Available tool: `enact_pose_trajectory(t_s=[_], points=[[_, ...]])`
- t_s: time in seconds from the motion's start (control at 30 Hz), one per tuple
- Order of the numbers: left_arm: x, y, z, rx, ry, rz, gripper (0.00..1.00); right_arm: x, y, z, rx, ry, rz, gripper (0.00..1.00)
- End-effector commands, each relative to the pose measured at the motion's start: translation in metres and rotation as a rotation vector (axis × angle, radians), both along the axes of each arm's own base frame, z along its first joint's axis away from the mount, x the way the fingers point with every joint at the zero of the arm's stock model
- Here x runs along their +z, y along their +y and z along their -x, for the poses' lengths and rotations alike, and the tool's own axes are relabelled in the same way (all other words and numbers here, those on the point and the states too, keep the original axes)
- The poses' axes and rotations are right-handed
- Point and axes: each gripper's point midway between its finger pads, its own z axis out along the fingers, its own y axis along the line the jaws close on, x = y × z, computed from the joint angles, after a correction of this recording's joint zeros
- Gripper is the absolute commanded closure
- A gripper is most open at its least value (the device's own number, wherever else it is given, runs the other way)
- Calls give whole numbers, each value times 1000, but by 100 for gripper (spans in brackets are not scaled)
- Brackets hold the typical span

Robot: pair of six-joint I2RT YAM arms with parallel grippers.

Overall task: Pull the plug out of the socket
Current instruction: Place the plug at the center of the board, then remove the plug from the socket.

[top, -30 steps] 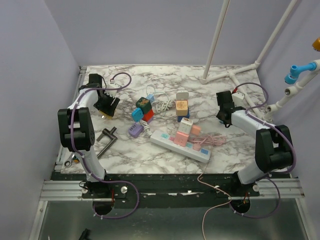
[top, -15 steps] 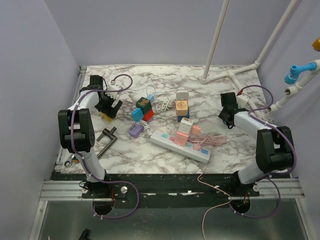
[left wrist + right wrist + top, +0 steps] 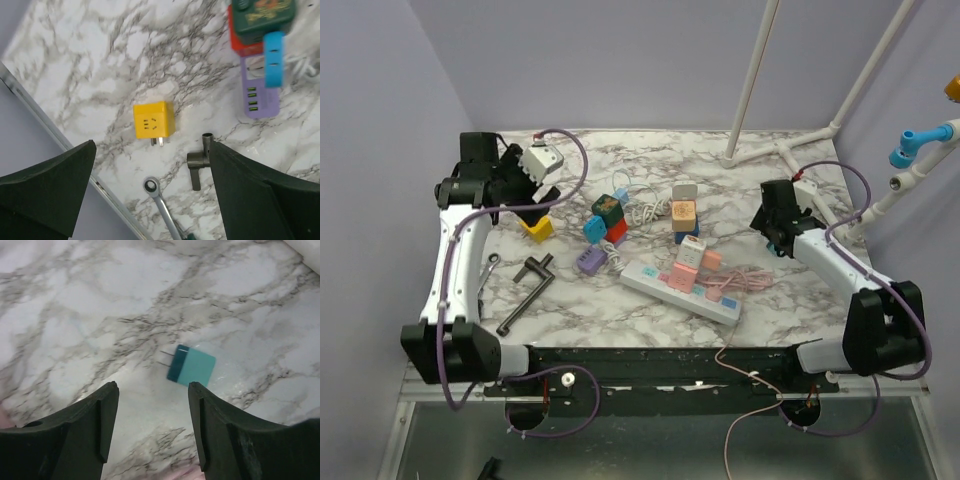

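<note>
A white power strip (image 3: 665, 285) lies mid-table with a white-and-green plug (image 3: 692, 250) and pink plugs (image 3: 682, 276) in its sockets. My left gripper (image 3: 535, 197) is open and empty, raised above a loose yellow plug (image 3: 538, 229) at the far left. In the left wrist view, that yellow plug (image 3: 153, 120) lies prongs-down just beyond the left gripper (image 3: 151, 160). My right gripper (image 3: 776, 236) is open and empty, to the right of the strip. In the right wrist view, it (image 3: 152, 390) hovers by a loose teal plug (image 3: 192, 365) on the marble.
A ratchet wrench (image 3: 160, 200) and a dark chuck key (image 3: 197, 162) lie near the left rail. A cluster of green, red, blue and purple adapters (image 3: 603, 225) and an orange cube (image 3: 683, 212) sit behind the strip. A pink cable (image 3: 750, 280) runs forward. A white pipe frame (image 3: 790, 150) stands at the back right.
My left arm has lifted off the table and swung back-left, uncovering the yellow plug. The right gripper has shifted slightly. The strip and its plugs have not moved.
</note>
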Motion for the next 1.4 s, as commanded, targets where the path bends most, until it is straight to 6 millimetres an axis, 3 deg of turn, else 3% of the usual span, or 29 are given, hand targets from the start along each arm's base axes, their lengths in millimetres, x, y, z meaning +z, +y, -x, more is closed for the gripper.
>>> enact_pose_trajectory(t_s=[0.0, 0.03, 0.17, 0.33, 0.47, 0.7, 0.9, 1.13, 1.37], points=[[29, -68, 76, -463, -164, -10, 2, 52, 37, -12, 126, -128, -45, 35], [31, -81, 93, -563, -232, -49, 2, 60, 44, -13, 154, -153, -65, 35], [-3, -129, 151, -926, -452, -153, 2, 91, 77, -14, 316, -278, -189, 34], [-43, -181, 175, -1126, -593, -137, 2, 109, 118, 5, 551, -365, -328, 31], [-67, -217, 167, -1157, -580, -119, 2, 120, 142, 24, 699, -420, -421, 28], [-104, -256, 169, -1248, -454, -89, 2, 137, 166, 44, 863, -534, -510, 23], [-130, -272, 148, -1171, -515, -131, 2, 128, 184, 57, 979, -552, -582, 22], [-158, -285, 119, -1102, -614, -262, 2, 119, 181, 53, 965, -524, -555, 22], [-162, -297, 78, -968, -773, -396, 1, 112, 178, 47, 940, -479, -535, 21]])
